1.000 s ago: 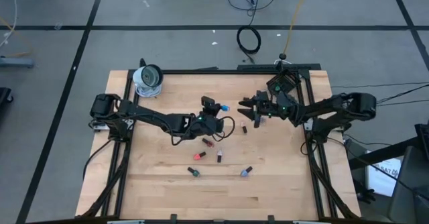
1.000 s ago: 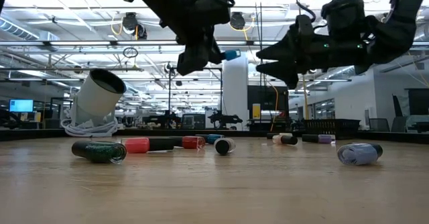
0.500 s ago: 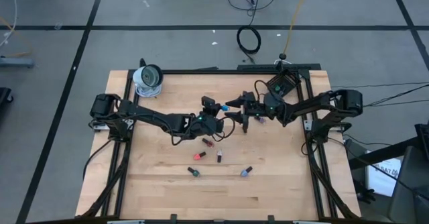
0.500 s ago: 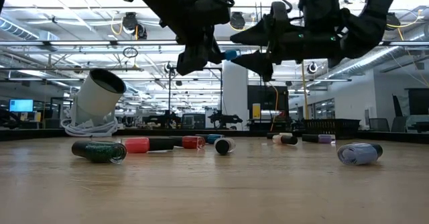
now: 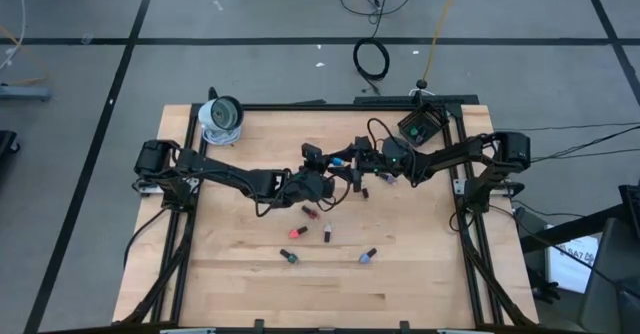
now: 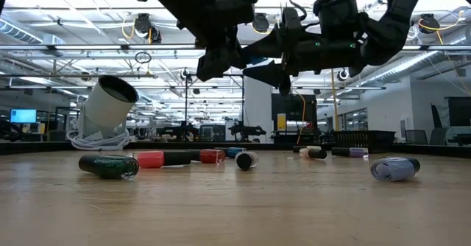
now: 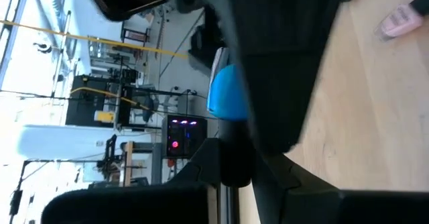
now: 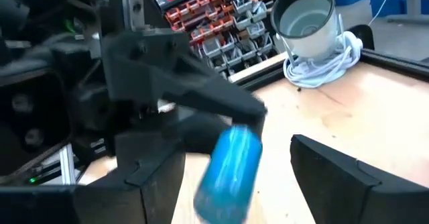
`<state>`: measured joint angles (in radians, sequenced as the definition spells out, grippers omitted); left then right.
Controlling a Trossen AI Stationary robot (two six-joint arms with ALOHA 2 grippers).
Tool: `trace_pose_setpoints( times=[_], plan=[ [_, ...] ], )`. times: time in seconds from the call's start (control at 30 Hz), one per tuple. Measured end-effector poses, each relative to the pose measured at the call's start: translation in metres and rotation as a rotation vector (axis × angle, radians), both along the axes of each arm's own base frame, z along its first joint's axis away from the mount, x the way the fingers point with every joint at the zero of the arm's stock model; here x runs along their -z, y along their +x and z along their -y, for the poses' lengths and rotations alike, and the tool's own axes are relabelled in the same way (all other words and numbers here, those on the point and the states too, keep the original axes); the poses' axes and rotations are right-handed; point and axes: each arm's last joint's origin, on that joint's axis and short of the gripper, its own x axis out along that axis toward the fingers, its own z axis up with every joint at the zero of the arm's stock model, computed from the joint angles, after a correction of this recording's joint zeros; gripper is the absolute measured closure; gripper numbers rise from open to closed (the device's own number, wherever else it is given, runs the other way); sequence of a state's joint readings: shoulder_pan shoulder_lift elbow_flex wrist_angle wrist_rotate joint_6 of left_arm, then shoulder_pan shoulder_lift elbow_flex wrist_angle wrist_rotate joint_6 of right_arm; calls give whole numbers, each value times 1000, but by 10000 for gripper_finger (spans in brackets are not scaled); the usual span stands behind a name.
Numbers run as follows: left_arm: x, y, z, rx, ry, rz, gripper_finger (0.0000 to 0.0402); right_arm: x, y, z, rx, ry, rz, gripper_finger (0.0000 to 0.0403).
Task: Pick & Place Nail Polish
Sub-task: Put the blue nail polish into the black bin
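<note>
My left gripper [image 5: 322, 160] is raised above the middle of the table and is shut on a blue nail polish bottle [image 5: 337, 161]. The bottle also shows in the low view [image 6: 254, 60]. My right gripper [image 5: 347, 167] is open at the same height. In the right wrist view [image 8: 233, 151] its fingers stand on either side of the bottle's blue body [image 8: 231, 163], with a gap on each side. Several other bottles lie on their sides on the table: red [image 5: 295, 232], dark red [image 5: 326, 233], green [image 5: 289, 257] and lilac [image 5: 367, 256]. My left gripper pinches the blue bottle between its two fingers at the dark cap end [image 7: 234, 158]. The blue body [image 7: 224, 93] sticks out past the fingers [image 7: 288, 63] toward the table's right. The bottle lies about level, lifted clear of the table.
A white cup-shaped thing with a coiled cord [image 5: 221, 117] stands at the far left corner. A small black square box [image 5: 418, 126] sits at the far right. More bottles lie near the middle: red [image 5: 311, 212] and pink [image 5: 365, 189]. The near part of the wooden table [image 5: 250, 294] is bare.
My right gripper has moved toward the table's left, staying open, until its fingers stand around the blue bottle that my left gripper holds up. My left gripper and the bottle have kept still.
</note>
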<state>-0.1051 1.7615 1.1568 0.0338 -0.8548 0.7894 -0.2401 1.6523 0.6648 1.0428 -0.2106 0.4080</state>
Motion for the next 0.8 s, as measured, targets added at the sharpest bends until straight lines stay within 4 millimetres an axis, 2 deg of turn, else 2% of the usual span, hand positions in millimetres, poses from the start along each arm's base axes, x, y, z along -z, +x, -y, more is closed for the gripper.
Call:
trace_pose_setpoints(
  times=[0.17, 0.33, 0.8],
  plan=[
    [0, 0, 0, 5, -2, -1, 361, -1, 0, 0, -2, -1, 3, 151],
    [0, 0, 0, 8, -4, -3, 365, -2, -1, 0, -2, -1, 5, 173],
    [0, 0, 0, 4, -17, 8, 360, -2, -1, 0, -3, -18, 5, 303]
  ],
)
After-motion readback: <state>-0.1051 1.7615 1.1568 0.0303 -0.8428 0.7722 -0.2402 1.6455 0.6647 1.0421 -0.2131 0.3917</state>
